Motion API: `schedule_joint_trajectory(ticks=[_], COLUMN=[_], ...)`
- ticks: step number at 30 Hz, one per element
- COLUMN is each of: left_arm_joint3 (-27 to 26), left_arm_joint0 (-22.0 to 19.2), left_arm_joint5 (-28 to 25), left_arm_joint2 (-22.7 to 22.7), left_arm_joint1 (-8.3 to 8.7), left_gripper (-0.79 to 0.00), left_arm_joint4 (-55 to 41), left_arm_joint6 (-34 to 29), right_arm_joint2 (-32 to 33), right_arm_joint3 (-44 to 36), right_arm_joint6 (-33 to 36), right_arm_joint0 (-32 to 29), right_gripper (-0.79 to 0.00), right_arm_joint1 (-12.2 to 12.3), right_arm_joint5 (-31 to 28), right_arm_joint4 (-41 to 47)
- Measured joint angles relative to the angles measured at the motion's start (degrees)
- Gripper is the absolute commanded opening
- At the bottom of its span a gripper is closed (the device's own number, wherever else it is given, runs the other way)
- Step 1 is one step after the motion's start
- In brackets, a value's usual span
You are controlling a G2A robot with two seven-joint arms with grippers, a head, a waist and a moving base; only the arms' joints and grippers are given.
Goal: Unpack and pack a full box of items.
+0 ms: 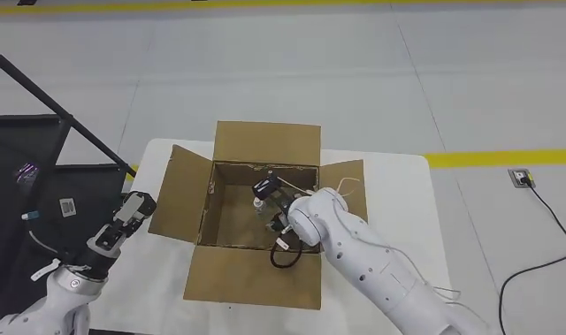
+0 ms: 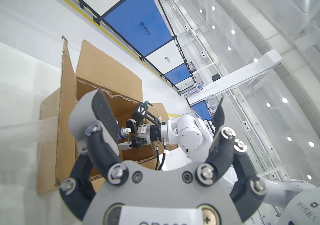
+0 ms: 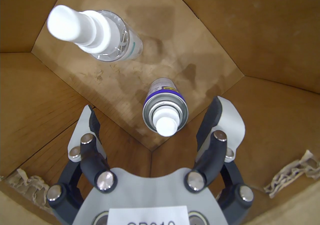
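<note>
- Cardboard box (image 1: 265, 213) sits flaps open on the white surface (image 1: 389, 171).
- Right tool (image 3: 153, 108) is down inside the box with its fingers spread. It grips nothing.
- An aerosol can (image 3: 163, 108) stands upright on the box floor near a corner, below the gap between the right tool's fingers. No contact that I can see.
- A clear spray bottle (image 3: 110, 38) with a white cap also stands upright on the box floor, apart from the can.
- Left tool (image 2: 160, 103) is outside the box by the left flap, spread wide and holding nothing.
- A few small items (image 1: 66, 207) lie on the black area left of the surface. They're too small to identify.
- Progress, my read: two items are visible in the box, so it's well short of full. That means either the unpack is nearly done or the pack has barely started, and I can't tell which.
- Likely step in hand involves the aerosol can.
</note>
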Motion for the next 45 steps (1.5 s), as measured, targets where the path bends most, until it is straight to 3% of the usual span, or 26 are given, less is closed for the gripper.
schedule_joint_trajectory(ticks=[2, 5, 12, 18, 22, 29, 33, 38, 45], left_arm_joint3=[0.0, 0.0, 0.0, 0.0, 0.0, 0.0, 0.0, 0.0, 0.0], left_arm_joint0=[0.0, 0.0, 0.0, 0.0, 0.0, 0.0, 0.0, 0.0, 0.0], left_arm_joint5=[0.0, 0.0, 0.0, 0.0, 0.0, 0.0, 0.0, 0.0, 0.0], left_arm_joint2=[0.0, 0.0, 0.0, 0.0, 0.0, 0.0, 0.0, 0.0, 0.0], left_arm_joint1=[0.0, 0.0, 0.0, 0.0, 0.0, 0.0, 0.0, 0.0, 0.0], left_gripper=[0.0, 0.0, 0.0, 0.0, 0.0, 0.0, 0.0, 0.0, 0.0], left_arm_joint4=[0.0, 0.0, 0.0, 0.0, 0.0, 0.0, 0.0, 0.0, 0.0], left_arm_joint6=[0.0, 0.0, 0.0, 0.0, 0.0, 0.0, 0.0, 0.0, 0.0], right_arm_joint2=[-0.1, -0.4, 0.4, 3.8, 7.3, 16.8, 21.3, 27.0, 35.7], right_arm_joint3=[1.3, 2.1, 0.5, -8.1, -18.4, -44.0, -52.3, -55.5, -46.6], right_arm_joint6=[0.0, -0.2, 0.4, 1.7, 4.0, 3.8, 5.2, 7.5, 8.7], right_arm_joint0=[0.4, 0.7, 0.2, -2.8, -7.0, -19.9, -25.8, -29.1, -28.4], right_gripper=[-0.643, -0.785, -0.785, -0.785, -0.785, -0.785, -0.785, -0.785, -0.785], right_arm_joint1=[-0.3, -0.7, -0.8, 0.7, 2.2, 5.0, 5.7, 5.9, 5.9], right_arm_joint5=[0.5, 1.3, 1.5, 3.2, 7.1, 17.8, 22.9, 24.3, 19.9], right_arm_joint4=[-0.2, -0.9, -2.5, -6.8, -12.9, -29.8, -40.6, -46.6, -38.2])
